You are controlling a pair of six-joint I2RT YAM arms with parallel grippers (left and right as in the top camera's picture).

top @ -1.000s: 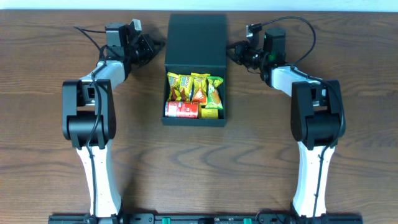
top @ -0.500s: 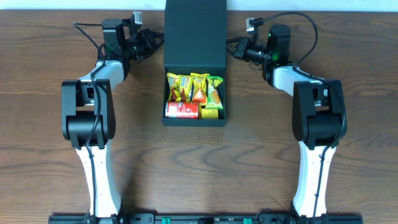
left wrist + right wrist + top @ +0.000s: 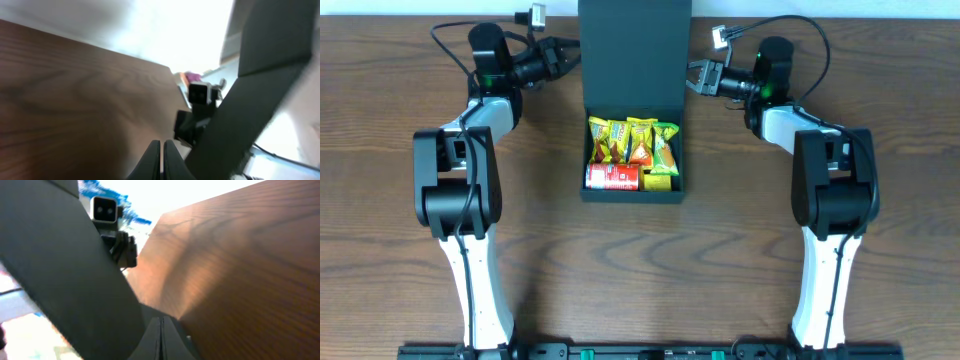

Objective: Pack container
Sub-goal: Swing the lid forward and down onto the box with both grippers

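One container [image 3: 633, 60], four snack packets [image 3: 638, 141], one red can [image 3: 612, 177], one small yellow pack [image 3: 658, 182], two arms [image 3: 455, 190].

No text can be read anywhere. The red can [image 3: 612, 177], at the lower left inside the container [image 3: 632, 60] near the middle of the overhead frame, has pale markings along its side, too small to make out. The yellow, orange and green packets [image 3: 632, 140] just above it show bright printed patches, equally too small to read. Both wrist views are blurred and give no legible lettering, number or sign
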